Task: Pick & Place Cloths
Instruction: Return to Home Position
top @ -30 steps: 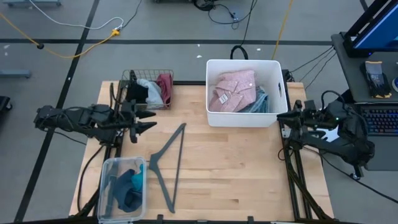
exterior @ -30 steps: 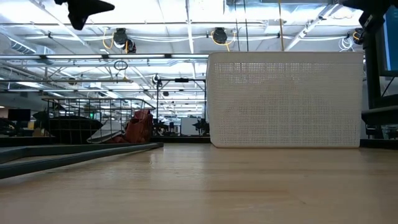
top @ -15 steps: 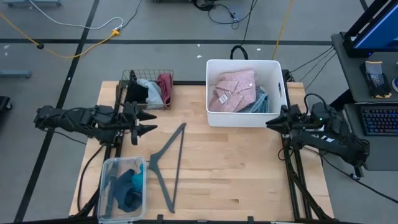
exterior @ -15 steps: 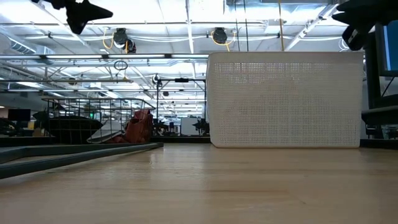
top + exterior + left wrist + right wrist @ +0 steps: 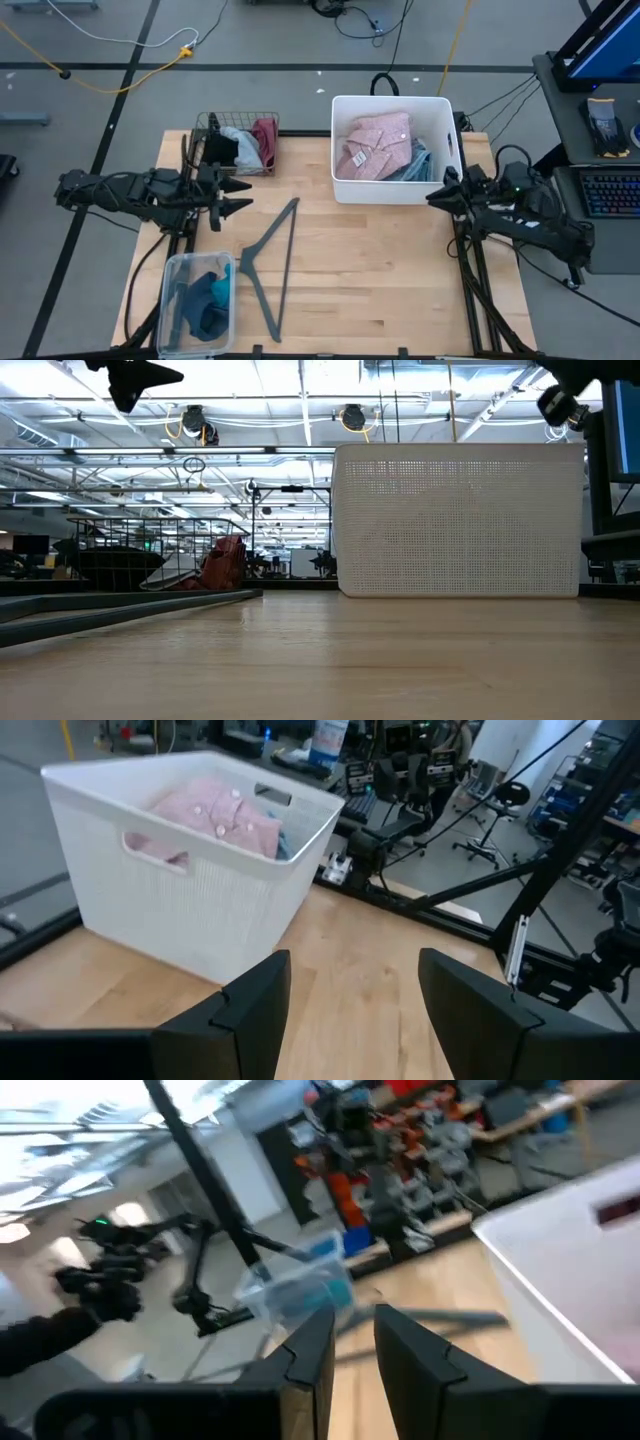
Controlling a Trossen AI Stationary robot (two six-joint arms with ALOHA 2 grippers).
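A white bin (image 5: 448, 150) at the table's far side holds the pink shirt with a white tag (image 5: 375, 140) and a blue piece (image 5: 420, 165); the left wrist view shows the shirt (image 5: 220, 810) too. Black, grey and maroon cloths lie in a wire basket (image 5: 238, 145). Teal and dark blue pieces sit in a clear tub (image 5: 197, 300). My left gripper (image 5: 243, 195) hovers open near the basket, above the table (image 5: 150, 375). My right gripper (image 5: 432, 197) hangs by the bin's right near corner, its fingers a narrow gap apart (image 5: 355, 1340).
A thin grey hanger (image 5: 268, 262) lies flat on the wood between the tub and the bin. Bare tabletop (image 5: 380, 270) stretches in front of the bin. A keyboard (image 5: 610, 195) and a desk stand off the table's right edge.
My right gripper has moved toward the table's left, along the bin's right near corner, and has dipped lower in the low view. The cloths, bin, basket and tub stay where they were.
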